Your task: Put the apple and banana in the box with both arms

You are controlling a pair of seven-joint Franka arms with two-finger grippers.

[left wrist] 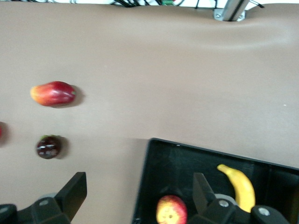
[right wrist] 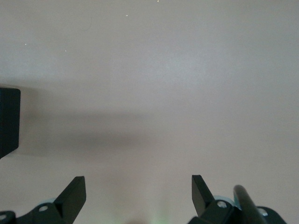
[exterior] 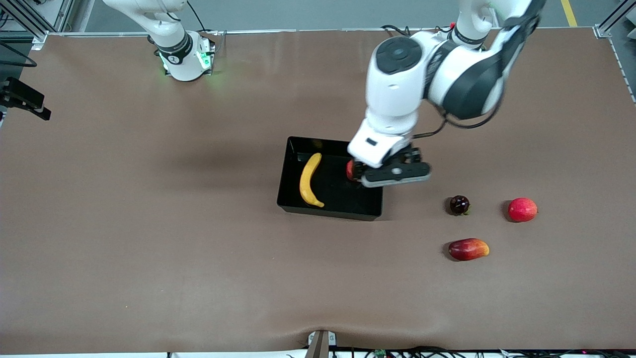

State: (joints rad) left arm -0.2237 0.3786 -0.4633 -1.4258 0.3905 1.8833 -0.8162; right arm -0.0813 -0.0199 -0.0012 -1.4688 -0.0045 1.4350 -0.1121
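Lowest on the table, nearest the front camera, lies a mango-like red-yellow fruit (exterior: 468, 249), loose and no part of the job.

From the left gripper (exterior: 396, 173) outward: it hangs over the box's (exterior: 328, 210) wall at the left arm's end, fingers (left wrist: 74, 191) spread wide with nothing between them. Just under it, inside the box, sits the apple (left wrist: 171, 210), stem dimple up and free of both fingers; in the front view only a red sliver of it shows past the gripper. A little farther from this gripper, toward the right arm's end of the box, the banana (exterior: 310, 180) lies flat on the black floor. Out on the bare table, away from the box toward the left arm's end, rest a dark round fruit (exterior: 459, 205) and a plain red round fruit (exterior: 522, 209).

The right gripper (right wrist: 138, 196) waits, its fingers apart and empty, above bare tabletop with a corner of the box at the edge of its wrist view.

Both named fruits look to be in the box, so the placing seems done; what remains, by my reading, is only for the left arm to lift clear.
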